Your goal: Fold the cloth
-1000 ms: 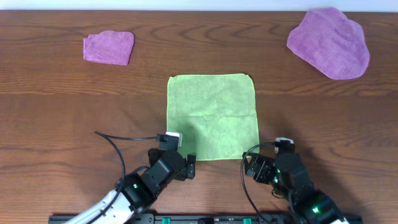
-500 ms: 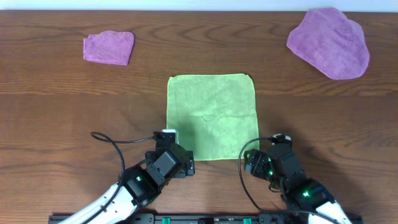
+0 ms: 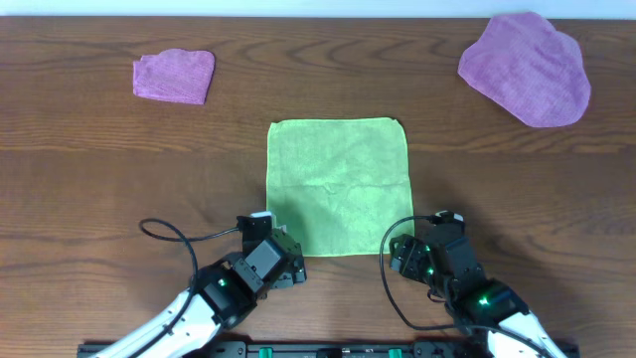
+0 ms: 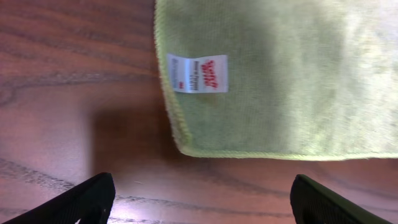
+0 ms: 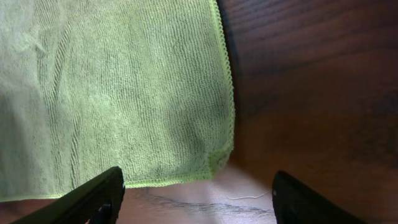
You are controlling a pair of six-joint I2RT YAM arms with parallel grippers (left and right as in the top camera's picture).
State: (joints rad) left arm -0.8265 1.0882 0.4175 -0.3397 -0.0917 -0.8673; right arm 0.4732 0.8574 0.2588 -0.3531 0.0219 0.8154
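The lime-green cloth lies flat and unfolded in the middle of the table. Its white tag sits at the near left corner. My left gripper is open and empty, just short of that near left corner, with its fingers wide apart. My right gripper is open and empty, just short of the near right corner, with the fingertips either side of it. Neither gripper touches the cloth.
A small folded purple cloth lies at the far left. A large purple cloth lies at the far right. The wooden table is bare between them. A loose thread lies by the right corner.
The left arm has drawn back slightly toward the near edge, and both arms have lowered a little. The left gripper is still by the cloth's near left corner. The cloth has not moved.
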